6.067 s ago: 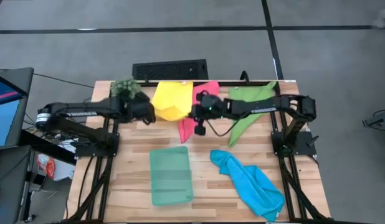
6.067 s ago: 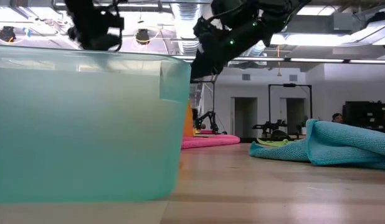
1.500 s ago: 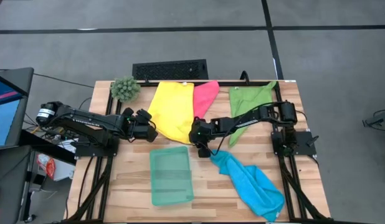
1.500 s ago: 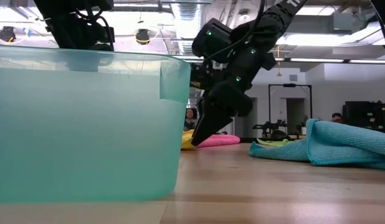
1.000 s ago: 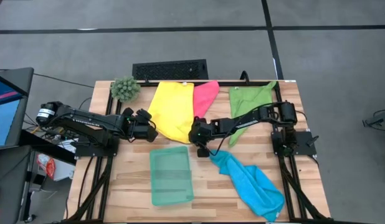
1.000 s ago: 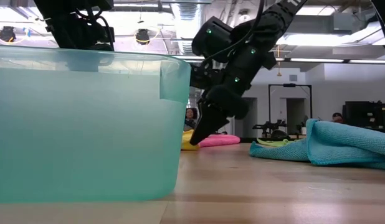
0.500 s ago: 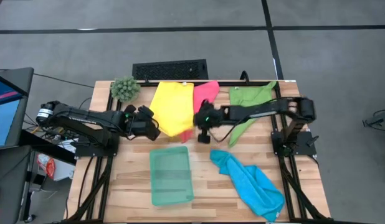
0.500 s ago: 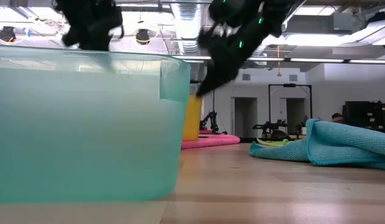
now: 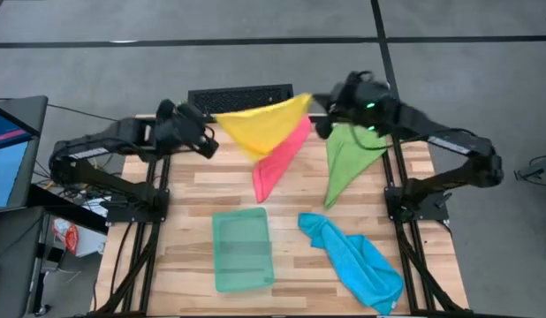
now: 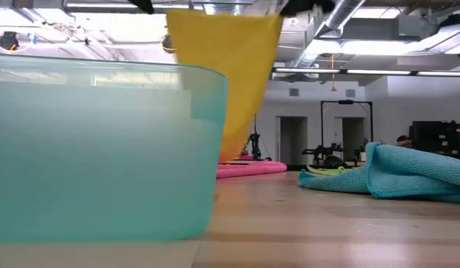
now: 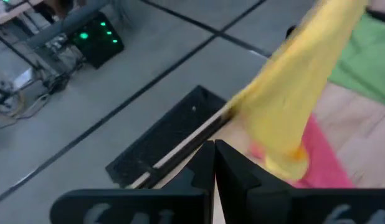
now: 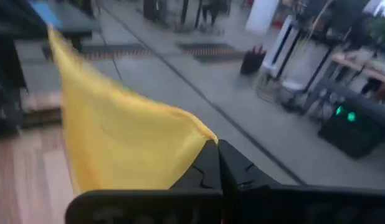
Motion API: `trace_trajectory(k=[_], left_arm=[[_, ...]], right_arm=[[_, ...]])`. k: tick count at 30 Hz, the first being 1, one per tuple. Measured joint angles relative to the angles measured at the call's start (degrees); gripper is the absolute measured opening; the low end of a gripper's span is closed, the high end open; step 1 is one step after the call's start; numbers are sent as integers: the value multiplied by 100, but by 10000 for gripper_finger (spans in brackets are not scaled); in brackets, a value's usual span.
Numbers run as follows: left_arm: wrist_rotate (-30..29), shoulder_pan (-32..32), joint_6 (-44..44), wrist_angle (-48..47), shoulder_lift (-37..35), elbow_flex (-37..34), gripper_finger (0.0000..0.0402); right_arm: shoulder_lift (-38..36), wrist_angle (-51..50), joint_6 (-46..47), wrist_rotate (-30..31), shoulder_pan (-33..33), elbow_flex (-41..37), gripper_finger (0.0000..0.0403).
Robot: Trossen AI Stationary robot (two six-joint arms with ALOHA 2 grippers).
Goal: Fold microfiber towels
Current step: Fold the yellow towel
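Change: both arms have risen from low over the surface (image 9: 189, 243) to its far edge, the right one lifting the yellow towel (image 9: 260, 124) clear of the wood.
Near edge: teal tray (image 9: 242, 249) sits at the front; in the low view its wall (image 10: 103, 149) blocks the left half of the scene.
Front right: blue towel (image 9: 352, 256) lies crumpled just beside the tray.
Middle: pink towel (image 9: 277, 159) and green towel (image 9: 352, 159) lie flat, apart, partly under the raised cloth and right arm.
Yellow towel: hangs in the air, held by the right pincer only.
Left pincer (image 9: 209, 132): shut and empty beside the towel's left corner, arm reaching up and inward.
Right pincer (image 9: 319, 110): clenched on the opposite corner, arm raised.
Far: black floor grate (image 9: 240, 98) beyond the surface.
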Motion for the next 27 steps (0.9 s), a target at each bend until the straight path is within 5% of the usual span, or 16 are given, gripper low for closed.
trace_trajectory(k=[8, 16, 22, 27], left_arm=[[1729, 272, 350, 145, -2, 631, 0], [1830, 261, 378, 1263, 231, -446, 8], [1994, 258, 1014, 3112, 730, -1603, 75], [2002, 383, 1394, 4053, 1392, -1784, 158]], right_arm=[[-116, -1172, -38, -679, 267, 754, 0], [-87, -1180, 31, -677, 325, 758, 0], [-87, -1301, 149, -682, 327, 758, 0], [-87, -1538, 374, -755, 402, 758, 0]])
